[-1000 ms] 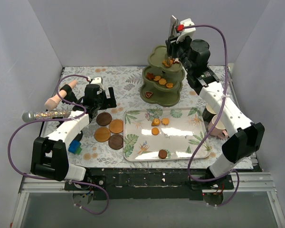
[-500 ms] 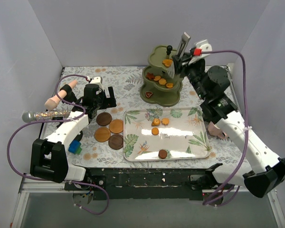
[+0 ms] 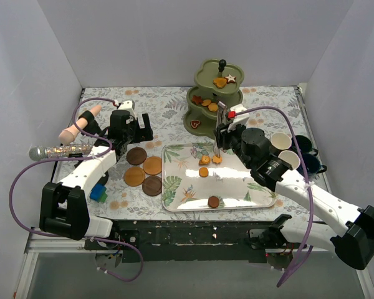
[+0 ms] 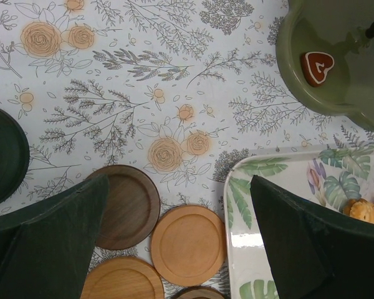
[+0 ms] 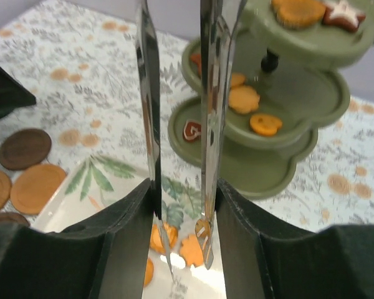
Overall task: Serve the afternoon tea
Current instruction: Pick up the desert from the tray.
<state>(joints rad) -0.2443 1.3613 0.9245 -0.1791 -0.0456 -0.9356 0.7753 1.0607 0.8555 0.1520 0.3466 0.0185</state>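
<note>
Right wrist view has the right pincer [image 5: 179, 198] clamped on the metal tongs [image 5: 148, 106], one finger against each blade. The blades stand slightly apart with nothing between their tips. Those tips hang just above two orange biscuits [image 5: 190, 250] lying close together on the glossy leaf-print tray [image 3: 237, 182]. The olive stand [image 3: 213, 124], behind the tray, already carries biscuits on all three tiers. The left pincer [image 4: 177, 187] is spread wide and empty over the coasters [image 4: 187, 243] on the desk [image 4: 143, 93], and the mugs [image 3: 280, 141] wait at the right, off their coasters. The likeliest slip is at the pinch: with two biscuits so near, the blades may catch both or nudge one across the slick tray. A biscuit held by its edge could also pop free, or the tongs could clip a tier rim on the lift.
</note>
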